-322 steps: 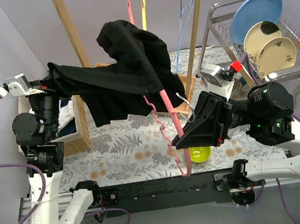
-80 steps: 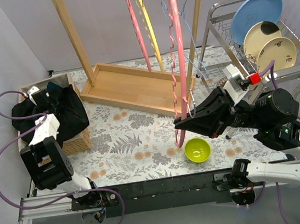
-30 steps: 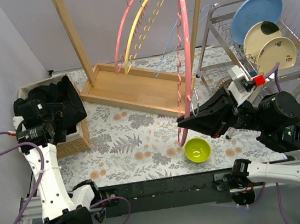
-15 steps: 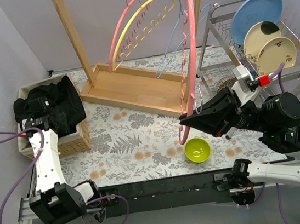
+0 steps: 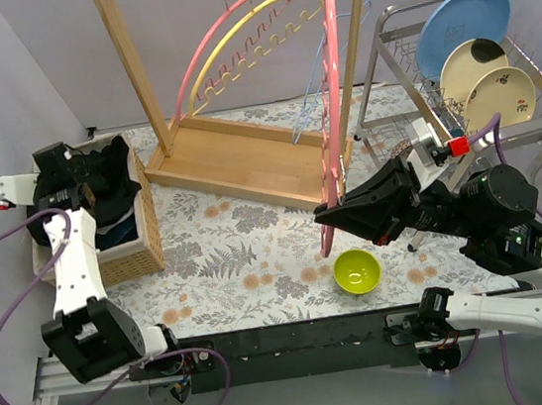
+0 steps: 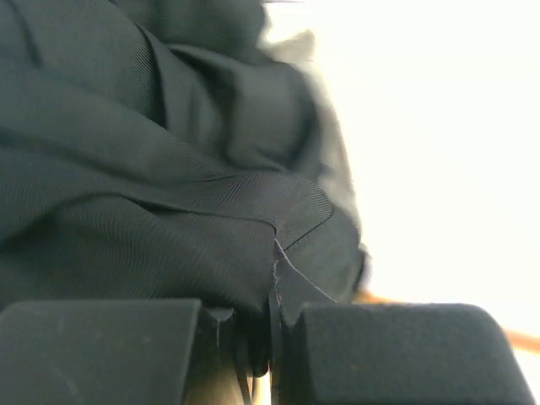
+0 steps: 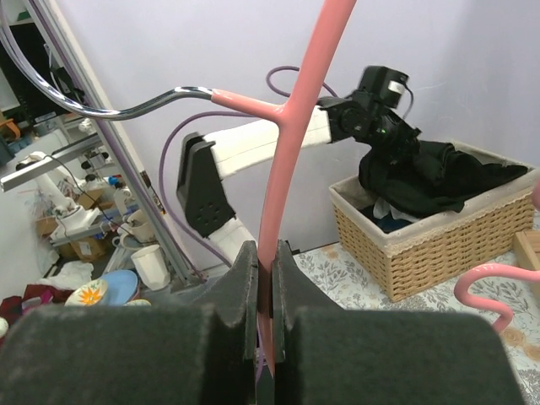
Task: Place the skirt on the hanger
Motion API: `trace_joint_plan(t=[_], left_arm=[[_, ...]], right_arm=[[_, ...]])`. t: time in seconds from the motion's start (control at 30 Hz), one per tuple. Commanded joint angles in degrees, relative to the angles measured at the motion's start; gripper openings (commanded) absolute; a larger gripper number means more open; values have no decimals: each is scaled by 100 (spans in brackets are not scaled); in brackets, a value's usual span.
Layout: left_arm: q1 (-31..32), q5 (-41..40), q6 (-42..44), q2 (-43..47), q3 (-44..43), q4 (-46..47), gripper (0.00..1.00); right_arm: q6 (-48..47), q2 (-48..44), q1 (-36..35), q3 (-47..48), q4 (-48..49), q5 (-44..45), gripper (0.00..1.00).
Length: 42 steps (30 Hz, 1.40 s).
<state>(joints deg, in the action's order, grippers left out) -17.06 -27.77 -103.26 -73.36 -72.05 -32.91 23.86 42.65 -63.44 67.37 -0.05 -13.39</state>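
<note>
The black skirt lies bunched in the wicker basket at the left. My left gripper is just above the basket and shut on a fold of the skirt; its fingertips pinch the cloth in the left wrist view. My right gripper is shut on the pink hanger and holds it upright, its top by the right end of the rack's rail. In the right wrist view the pink hanger runs up between the jaws, with the basket and skirt beyond.
The wooden clothes rack stands at the back, with a pink hanger and a yellow one swung up to the left, and a blue wire one hanging near the right end. A green bowl lies near. A dish rack with plates stands right.
My left gripper has come down over the basket, still in the skirt. The hangers on the rail have swung further up and left. My right gripper keeps the pink hanger, moved slightly back.
</note>
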Motion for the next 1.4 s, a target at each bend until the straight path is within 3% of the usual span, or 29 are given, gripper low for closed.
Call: trace_joint_plan(t=[0.0, 0.17, 0.27, 0.33, 0.37, 0.4, 0.43, 0.5, 0.53, 0.57, 0.77, 0.9, 0.93, 1.03, 1.2, 1.37], left_arm=[[-8, -407, -219, -793, 594, -216, 0], [-17, 148, -571, -1293, 2078, 416, 0], [-17, 377, -520, -1470, 2248, 557, 0], [-8, 343, -371, -1471, 1889, 226, 1], [-17, 308, -205, -1427, 1696, 101, 7], [-8, 281, -116, -1252, 1355, -22, 34], [-17, 263, 7, -1138, 1152, -145, 49], [-8, 290, 411, -770, 835, -242, 73], [-8, 281, 499, -654, 511, -356, 91], [-8, 246, 657, -540, 377, -418, 98], [-17, 596, 1298, 199, -239, -498, 98], [-8, 3278, 2756, 901, 76, 554, 92], [-8, 4418, 2924, 1068, 208, 1097, 90], [36, 6233, 2961, 1762, 674, 1986, 85], [194, 8091, 2952, 2737, 1087, 2630, 77], [221, 9190, 2778, 3845, 1588, 3534, 77]], right_arm=[[-171, -20, -11, 110, 515, 117, 1], [-285, 50, -11, 91, 454, 178, 1], [-347, 111, -11, 206, 287, 240, 1], [-347, 77, -11, 189, 295, 310, 1], [-329, 59, -11, 145, 322, 371, 1], [-312, 50, -11, 144, 322, 389, 1], [-242, 59, -11, 144, 322, 398, 1], [-171, 85, -11, 144, 331, 407, 1], [-84, 120, -11, 144, 339, 398, 1], [-57, 138, -11, 144, 366, 372, 1], [137, 313, -11, 162, 445, 372, 1], [346, 480, -11, 171, 497, 722, 1], [417, 568, -11, 145, 559, 863, 1], [839, 752, -11, 57, 875, 1582, 1], [1726, 1078, -11, -382, 1902, 2279, 1], [2797, 1614, -19, -567, 2623, 2577, 1]])
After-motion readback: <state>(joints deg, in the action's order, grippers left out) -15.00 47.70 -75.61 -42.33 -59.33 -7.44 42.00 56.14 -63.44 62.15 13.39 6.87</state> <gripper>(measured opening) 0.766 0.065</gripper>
